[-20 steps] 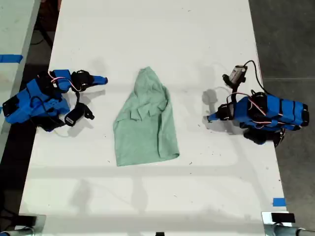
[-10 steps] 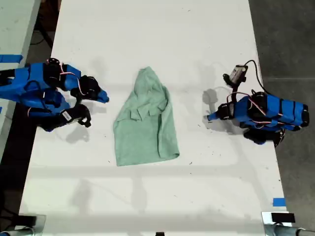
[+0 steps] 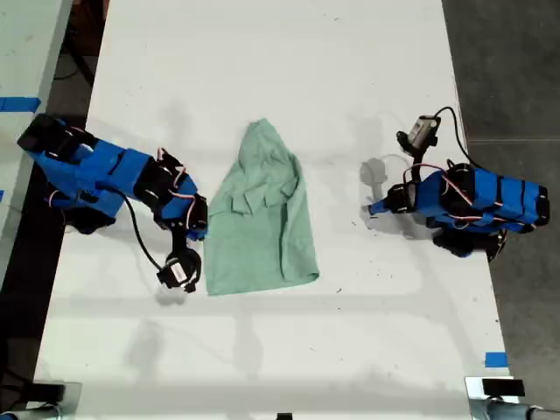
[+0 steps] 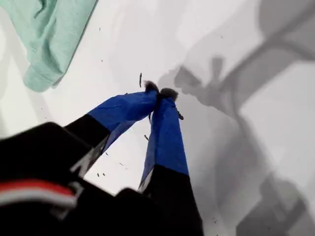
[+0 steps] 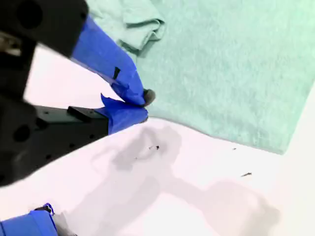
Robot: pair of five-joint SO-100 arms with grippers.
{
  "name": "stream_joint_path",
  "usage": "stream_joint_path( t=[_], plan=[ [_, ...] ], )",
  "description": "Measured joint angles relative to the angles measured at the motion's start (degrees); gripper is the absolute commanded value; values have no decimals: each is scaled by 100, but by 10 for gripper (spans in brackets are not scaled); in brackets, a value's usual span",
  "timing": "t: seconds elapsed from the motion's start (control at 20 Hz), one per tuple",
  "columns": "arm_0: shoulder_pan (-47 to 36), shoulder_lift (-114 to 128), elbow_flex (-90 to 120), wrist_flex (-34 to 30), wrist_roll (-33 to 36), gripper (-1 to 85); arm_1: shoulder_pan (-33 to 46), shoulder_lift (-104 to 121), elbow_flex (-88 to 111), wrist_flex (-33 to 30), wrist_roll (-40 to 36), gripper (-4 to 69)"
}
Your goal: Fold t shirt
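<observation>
- Shirt point(image 3: 258, 219) lies wrinkled at mid-bench point(image 3: 262, 70).
- My second claw point(image 5: 142, 105) has its tips together, right at the shirt's edge.
- My first claw point(image 4: 160, 92) is pinched together over bare bench, well apart from the shirt.

a long white table point(image 3: 280, 52) fills most of the exterior view, its surface marked with small dark specks. beyond its edge on the exterior view's right lies dark grey floor point(image 3: 516, 70). a short strip of blue tape point(image 3: 495, 360) sits at the table's edge low on the exterior view's right. at the exterior view's left a second pale surface point(image 3: 26, 52) carries another blue tape strip point(image 3: 17, 104), with a dark gap between it and the table.
</observation>
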Motion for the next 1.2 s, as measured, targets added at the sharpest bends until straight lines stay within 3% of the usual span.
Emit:
stream_joint_path(
  t=[0.1,0.4,0.65,0.7,0.75,0.95,1.05,1.2],
  plan=[
    [237,-492,-167,18,-413,164,0,0,0,0,-53,12],
    [519,-1213,-167,-79,-888,251,0,0,0,0,-193,15],
    [519,-1942,-167,-598,-835,218,0,0,0,0,-193,15],
    [510,-2153,-167,-703,-835,52,0,0,0,0,-193,15],
    [483,-2312,-167,-870,-826,-3,0,0,0,0,-193,15],
    [237,-2171,536,-2065,-782,-3,0,0,0,0,-193,15],
    [237,-2021,729,-2109,-782,-3,0,0,0,0,-202,15],
    [246,-1846,519,-1099,-773,-3,0,0,0,0,-202,15]
  ],
)
